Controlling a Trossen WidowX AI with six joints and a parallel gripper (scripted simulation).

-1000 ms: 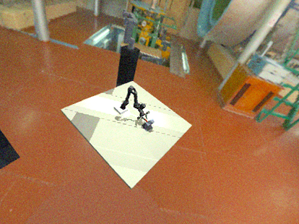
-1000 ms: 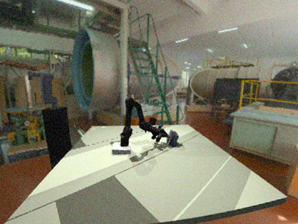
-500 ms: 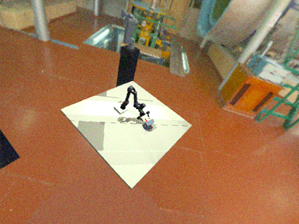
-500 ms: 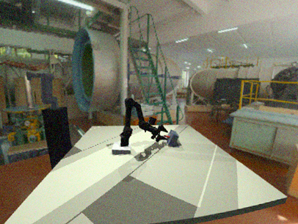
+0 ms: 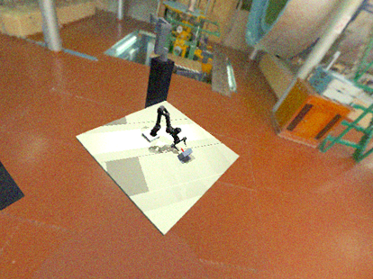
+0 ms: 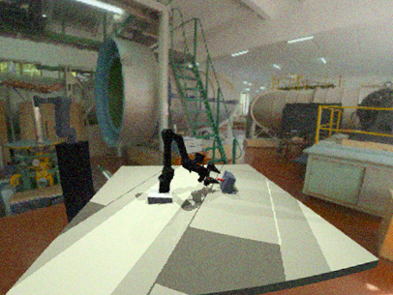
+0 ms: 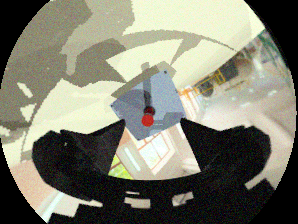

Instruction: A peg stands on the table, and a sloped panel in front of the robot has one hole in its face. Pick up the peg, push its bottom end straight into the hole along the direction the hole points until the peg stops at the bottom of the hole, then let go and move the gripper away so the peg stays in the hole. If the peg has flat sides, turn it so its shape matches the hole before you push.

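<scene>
Worktop (image 6: 125, 255) is a flat cream slab with grey angular patches and thin dashed seams, dark edge band, sitting on a glossy red-brown floor (image 5: 276, 241). Room is an industrial hall: big steel cylinders with teal rims far left, green ladder (image 6: 198, 94) behind the arm, yellow railing (image 6: 352, 123) and pale cabinets on the right, orange crate at near right. A matte black rectangular pillar (image 6: 75, 176) stands off the worktop's far left corner.

Black jointed arm (image 6: 175, 156) rises from a small light base block (image 6: 159, 198) and reaches right. I read the black two-finger pincer (image 6: 212, 179) as spread wide, nothing between the fingers. In the wrist view its dark fingers frame the bottom of the picture, well apart on either side.

The small blue-grey sloped panel block (image 7: 148, 111) sits on the worktop just right of the pincer, also visible in the exterior view (image 6: 228, 182) and top view (image 5: 185, 155). Smooth flat face, squared edges, tilted toward the arm.

The short red peg (image 7: 147, 119) sits in the middle of the panel face: I see its round red end with a dark streak just above it in the wrist view. In the exterior view (image 6: 220, 179) it shows as a red stub sticking out of the panel on the pincer side, between pincer and block. It's apart from the fingers. Can't tell how deep it is seated.
</scene>
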